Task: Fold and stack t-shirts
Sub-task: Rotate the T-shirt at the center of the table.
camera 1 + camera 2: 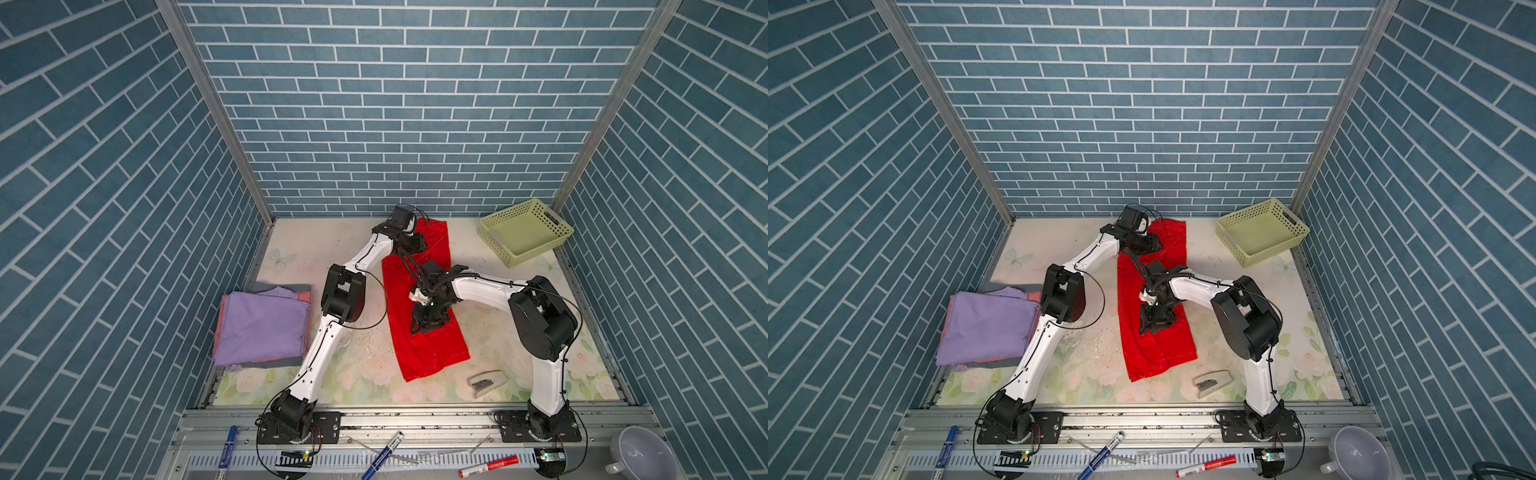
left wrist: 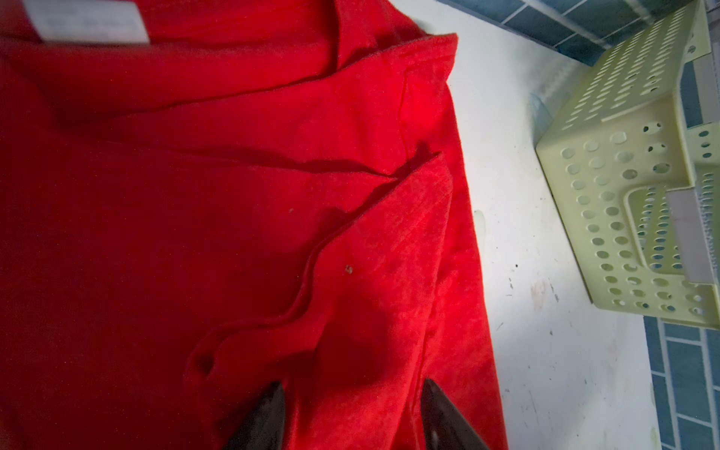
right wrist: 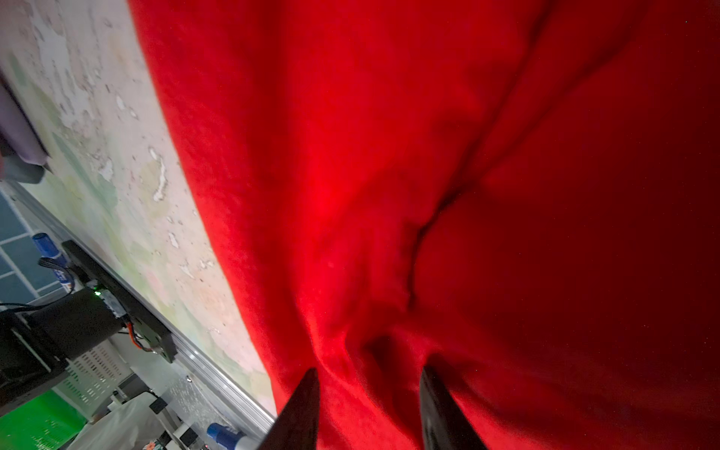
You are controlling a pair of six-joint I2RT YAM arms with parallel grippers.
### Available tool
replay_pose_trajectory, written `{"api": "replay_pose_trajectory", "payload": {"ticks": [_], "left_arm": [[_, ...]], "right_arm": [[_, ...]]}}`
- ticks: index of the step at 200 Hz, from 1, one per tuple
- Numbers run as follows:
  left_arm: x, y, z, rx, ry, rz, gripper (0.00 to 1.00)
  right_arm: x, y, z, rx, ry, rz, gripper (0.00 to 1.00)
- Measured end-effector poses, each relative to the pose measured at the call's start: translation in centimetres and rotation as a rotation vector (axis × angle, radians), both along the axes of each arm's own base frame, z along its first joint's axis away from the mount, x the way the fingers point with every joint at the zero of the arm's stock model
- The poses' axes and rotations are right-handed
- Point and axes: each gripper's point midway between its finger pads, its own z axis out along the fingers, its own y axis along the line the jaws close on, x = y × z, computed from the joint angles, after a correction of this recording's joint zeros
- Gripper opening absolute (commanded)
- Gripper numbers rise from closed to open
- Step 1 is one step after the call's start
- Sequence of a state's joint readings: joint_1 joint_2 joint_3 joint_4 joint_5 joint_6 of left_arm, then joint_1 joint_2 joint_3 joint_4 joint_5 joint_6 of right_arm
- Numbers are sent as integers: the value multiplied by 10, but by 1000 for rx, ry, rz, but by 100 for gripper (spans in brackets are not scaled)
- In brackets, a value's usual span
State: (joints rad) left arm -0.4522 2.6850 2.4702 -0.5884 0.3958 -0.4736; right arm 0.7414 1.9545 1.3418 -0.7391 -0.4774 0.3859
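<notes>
Marker print: on the front rail the blue-capped marker [image 1: 227,451], the blue-and-white marker [image 1: 384,453] and the red marker [image 1: 490,465] all carry print, too small to read.
Shirt tag: a white tag [image 2: 85,17] sits at the collar end of the red t-shirt [image 2: 233,195]; its lettering is blurred and unreadable.
Left claw [image 2: 352,383]: it is over the far end of the red t-shirt, by the back wall. The jaws stand partly apart, with both dark fingers [image 2: 272,417] down at the cloth. The cloth lies slack between them, not pinched.
Right claw [image 3: 369,369]: it is over the middle of the red t-shirt, jaws partly apart. A shadowed pucker of cloth rises between the fingers [image 3: 307,409]; I cannot tell whether it is gripped.
Folded stack [image 1: 262,324]: it rests at the left edge of the tabletop [image 1: 316,249], well apart from the red shirt. A lavender rectangle is on top, with salmon-pink edges showing under it and grey lowest.
Red t-shirt, look: bright red, folded lengthwise into a long narrow strip in the middle of the tabletop. It runs from the back wall toward the front, its near end slanting right. It is creased, with a fold line along its length.
Stapler [image 1: 486,383]: grey, near the strip's front end.
Basket [image 1: 523,232]: pale yellow-green and perforated, in the back right corner.
White cup [image 1: 640,455]: at the front right, off the tabletop.
</notes>
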Motion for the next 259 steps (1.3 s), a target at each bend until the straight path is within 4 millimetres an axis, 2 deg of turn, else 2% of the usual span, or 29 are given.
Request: {"api": "replay_pose_trajectory", "payload": {"ticks": [19, 43, 53, 67, 87, 110, 135, 168, 259], "left_arm": [[-5, 6, 18, 30, -19, -27, 60], [-15, 17, 55, 67, -50, -39, 59], [-20, 23, 67, 85, -53, -29, 59], [-27, 31, 74, 111, -45, -9, 59], [-33, 38, 63, 132, -3, 12, 59], [-37, 45, 33, 167, 66, 39, 58], [-40, 52, 3, 196, 134, 63, 58], [-41, 59, -19, 208, 180, 83, 58], [-2, 37, -15, 52, 128, 85, 57]], "right_arm": [[6, -6, 23, 3, -72, -10, 47], [21, -15, 56, 70, -187, -61, 48], [28, -19, 59, 93, -215, -98, 48], [40, -25, 50, 110, -231, -158, 48], [54, -29, 25, 89, -217, -211, 48], [63, -24, 3, 76, -210, -231, 47], [69, -22, -4, 60, -226, -259, 48], [64, -18, -11, 49, -244, -273, 47], [39, 6, -13, 78, -257, -256, 48]]}}
